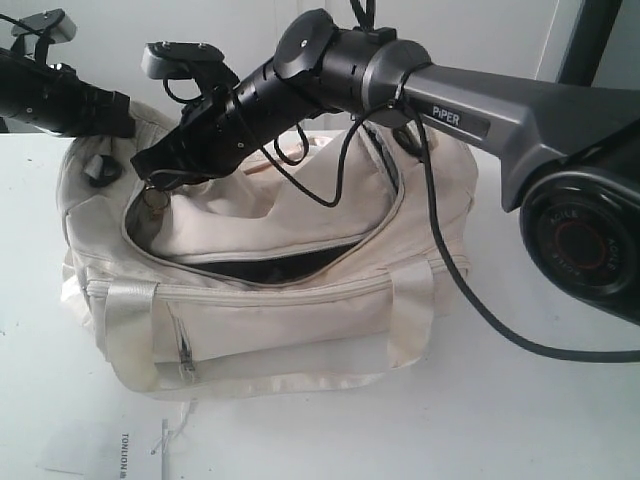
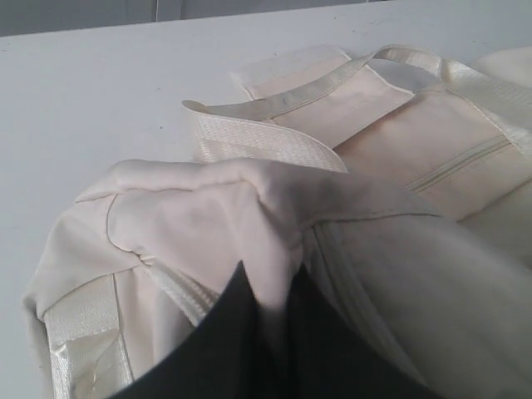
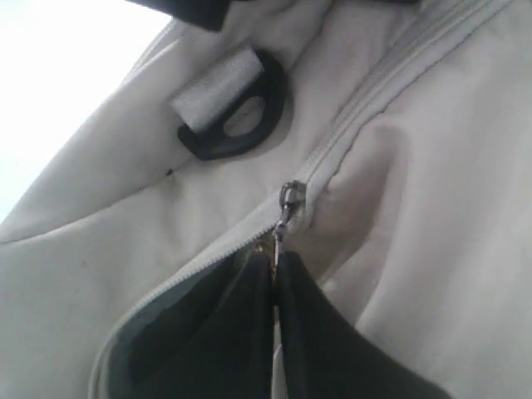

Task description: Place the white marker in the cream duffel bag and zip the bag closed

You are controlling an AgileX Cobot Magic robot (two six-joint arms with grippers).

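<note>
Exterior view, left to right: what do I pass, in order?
Black strap ring → zipper pull pinched in the right hand → open mouth of the cream duffel bag → handle strap on the view's right → right arm's round joint.

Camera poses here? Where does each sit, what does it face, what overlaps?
Exterior: off-arm, facing the pocket side of the cream duffel bag; left arm, right arm show.
Left wrist: looks past the left gripper, jaws pinching bag fabric.
Right wrist: looks past the right gripper, jaws shut on the zipper pull.
Shared: black strap ring, exterior and right wrist.
</note>
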